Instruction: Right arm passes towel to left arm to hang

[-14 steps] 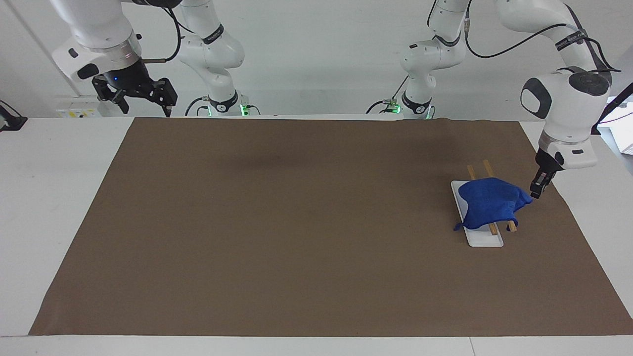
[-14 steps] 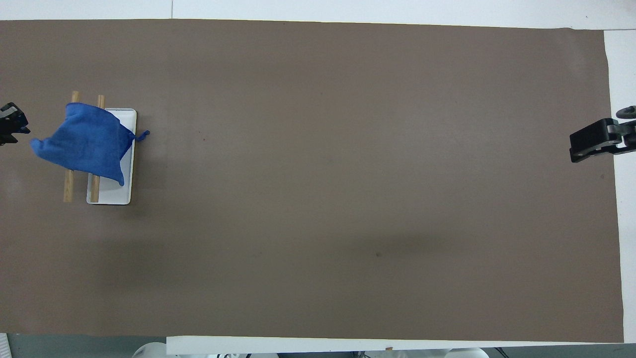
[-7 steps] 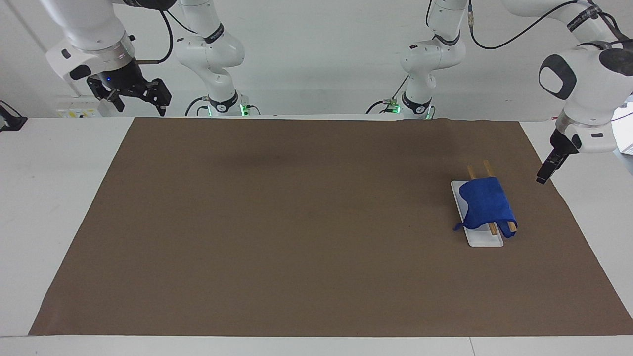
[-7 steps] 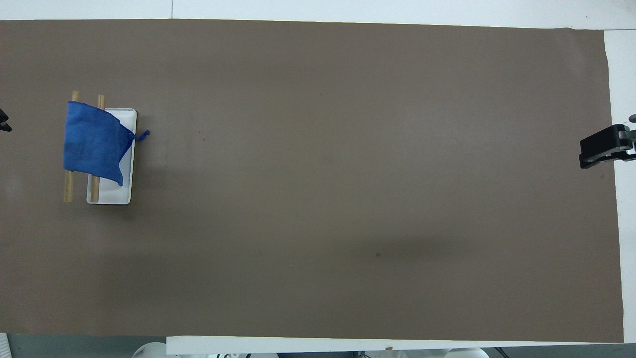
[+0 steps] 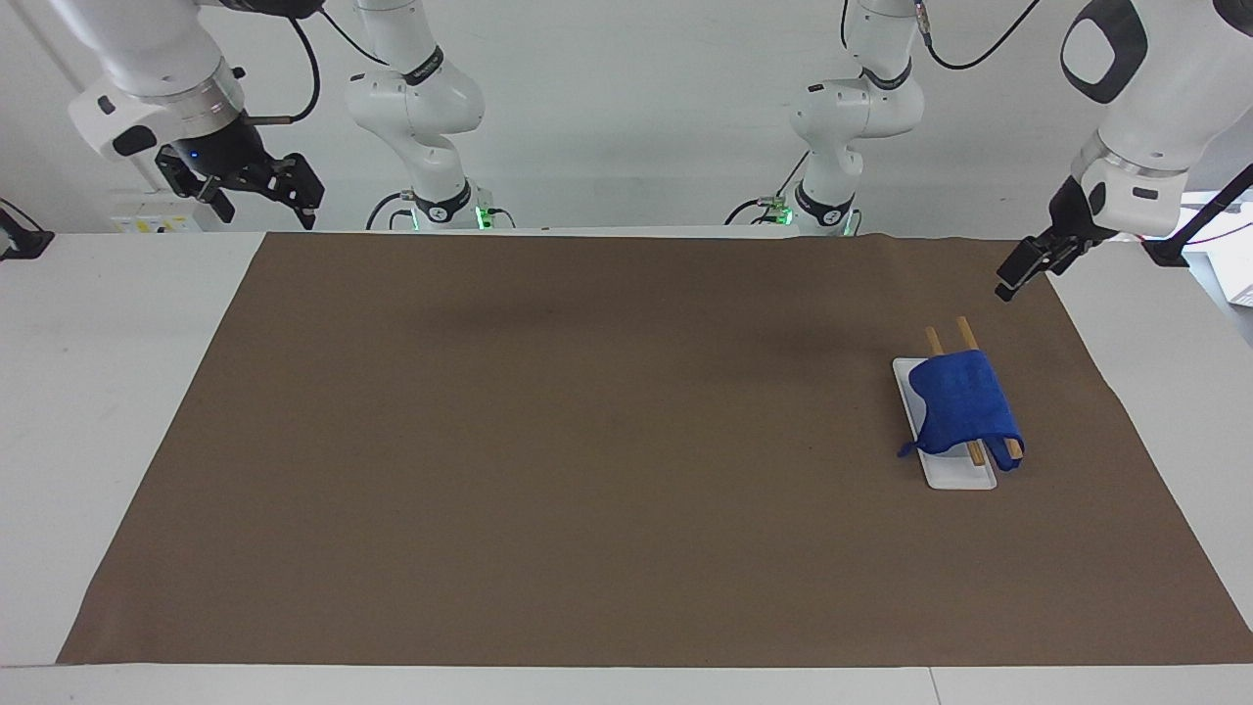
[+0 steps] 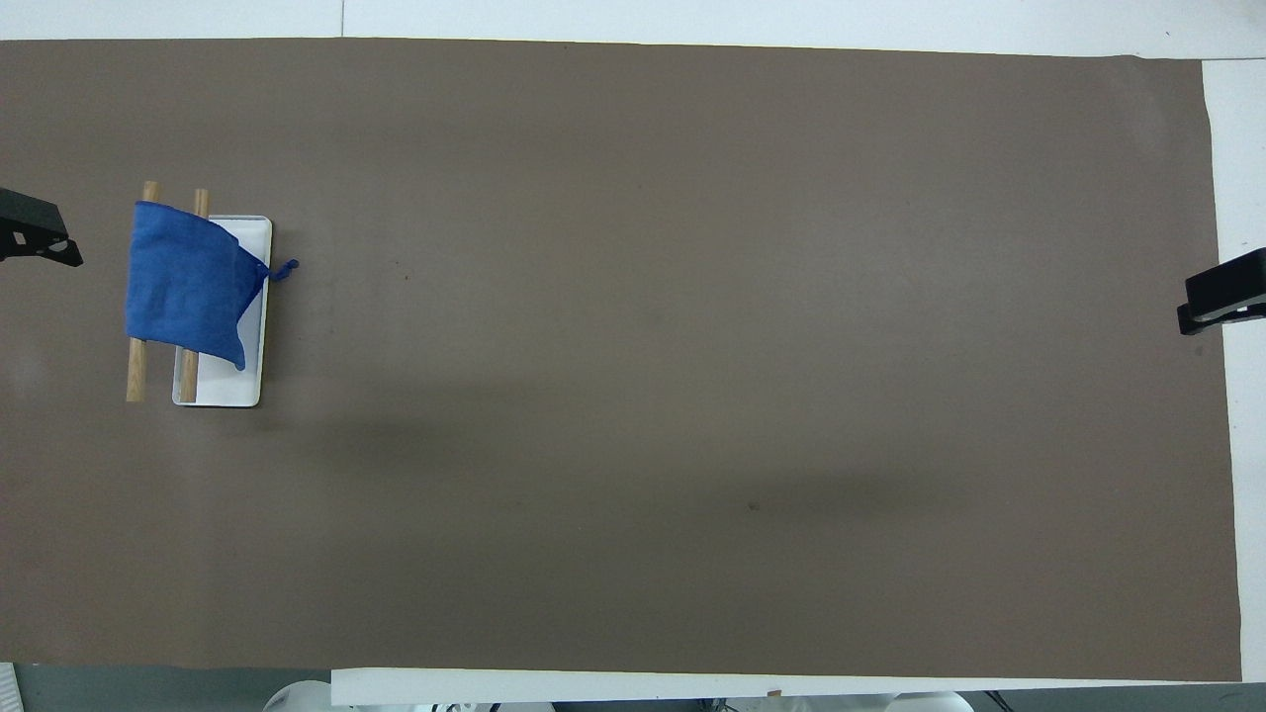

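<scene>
The royal-blue towel (image 5: pixel 964 406) hangs draped over the two wooden rods (image 5: pixel 965 331) of a rack with a white base (image 5: pixel 961 477), at the left arm's end of the table. It also shows in the overhead view (image 6: pixel 188 287), covering most of the rods (image 6: pixel 136 371) and part of the base (image 6: pixel 223 391). My left gripper (image 5: pixel 1016 272) (image 6: pixel 45 245) is raised over the mat's edge beside the rack, open and empty, apart from the towel. My right gripper (image 5: pixel 256 191) (image 6: pixel 1219 302), with its blue light, is open and empty, high over the table's other end.
A brown mat (image 5: pixel 587 441) covers most of the white table (image 5: pixel 117 392). A thin blue loop of the towel (image 6: pixel 282 267) sticks out over the mat beside the white base.
My left gripper let go of the towel's corner, which dropped over the rods, then rose and drew back toward its base. My right gripper barely moved.
</scene>
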Robot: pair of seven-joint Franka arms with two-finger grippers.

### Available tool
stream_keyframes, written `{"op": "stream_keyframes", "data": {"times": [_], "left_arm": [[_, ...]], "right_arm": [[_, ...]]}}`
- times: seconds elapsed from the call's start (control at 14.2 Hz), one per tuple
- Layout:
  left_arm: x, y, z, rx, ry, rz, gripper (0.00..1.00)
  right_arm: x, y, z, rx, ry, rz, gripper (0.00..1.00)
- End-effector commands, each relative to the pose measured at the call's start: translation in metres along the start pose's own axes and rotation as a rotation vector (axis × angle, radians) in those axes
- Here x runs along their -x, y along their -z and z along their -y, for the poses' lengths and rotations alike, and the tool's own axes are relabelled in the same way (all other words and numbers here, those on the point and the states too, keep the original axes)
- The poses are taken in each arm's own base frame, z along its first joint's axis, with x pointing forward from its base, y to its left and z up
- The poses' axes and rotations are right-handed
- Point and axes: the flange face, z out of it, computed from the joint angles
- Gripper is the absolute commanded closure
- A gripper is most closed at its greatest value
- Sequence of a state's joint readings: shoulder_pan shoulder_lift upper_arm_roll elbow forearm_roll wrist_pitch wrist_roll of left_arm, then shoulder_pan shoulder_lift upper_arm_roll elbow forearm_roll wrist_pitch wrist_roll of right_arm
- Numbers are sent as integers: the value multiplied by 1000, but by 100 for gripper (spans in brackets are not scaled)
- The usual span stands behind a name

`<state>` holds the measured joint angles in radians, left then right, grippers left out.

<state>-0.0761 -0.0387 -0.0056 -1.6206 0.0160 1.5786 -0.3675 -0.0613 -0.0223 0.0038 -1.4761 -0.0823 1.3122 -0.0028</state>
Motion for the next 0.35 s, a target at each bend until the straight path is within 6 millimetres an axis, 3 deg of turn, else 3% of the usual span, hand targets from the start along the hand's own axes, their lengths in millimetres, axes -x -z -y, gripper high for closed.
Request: {"op": "stream_keyframes", "data": {"times": [0.0, 0.07, 0.28], "left_arm": [[-17, 4, -10, 14, -111, 53, 1], [-15, 8, -11, 14, -161, 57, 1], [-14, 9, -10, 8, -183, 64, 0]], "right_arm": [[4, -3, -8, -24, 6, -12, 0], [4, -3, -18, -27, -8, -15, 0], [6, -5, -19, -27, -3, -3, 0]]}}
